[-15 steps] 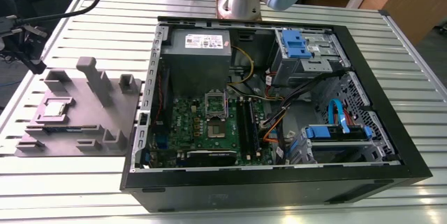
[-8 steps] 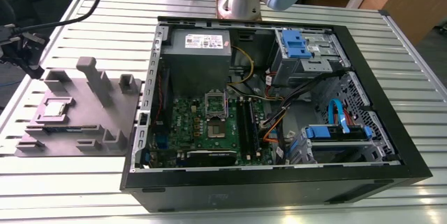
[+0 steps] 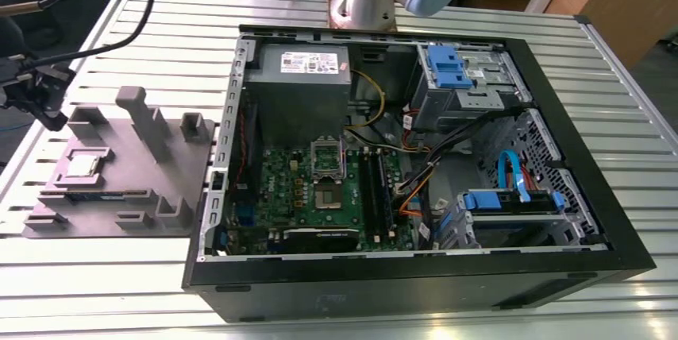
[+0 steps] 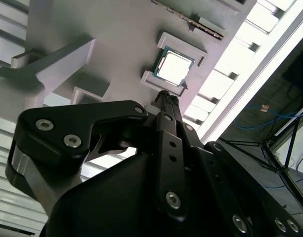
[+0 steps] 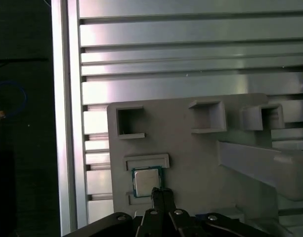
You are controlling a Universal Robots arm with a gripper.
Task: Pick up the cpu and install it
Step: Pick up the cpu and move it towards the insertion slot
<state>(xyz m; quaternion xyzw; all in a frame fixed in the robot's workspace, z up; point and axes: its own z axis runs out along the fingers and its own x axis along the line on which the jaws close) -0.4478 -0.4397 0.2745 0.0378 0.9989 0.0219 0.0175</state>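
Observation:
The cpu (image 3: 82, 165) is a small square chip with a pale silver top. It lies flat in a raised frame on the grey holder block (image 3: 117, 189), at the exterior view's left. In both wrist views the cpu (image 4: 175, 67) (image 5: 146, 181) sits just beyond my black gripper (image 4: 166, 98) (image 5: 161, 195). The two thin fingertips (image 5: 156, 196) are pressed together with nothing between them. The gripper (image 3: 37, 98) hangs above the block's far left side, clear of the chip. The open socket (image 3: 326, 197) on the green motherboard (image 3: 270, 173) shows inside the computer case.
The open black computer case (image 3: 593, 221) lies on the slatted metal table (image 3: 138, 38), with a grey power-supply box (image 3: 302, 78), blue drive brackets (image 3: 450, 66) and loose cables (image 3: 424, 181) inside. A tall post rises from the holder block. The arm's base (image 3: 366, 2) stands behind the case.

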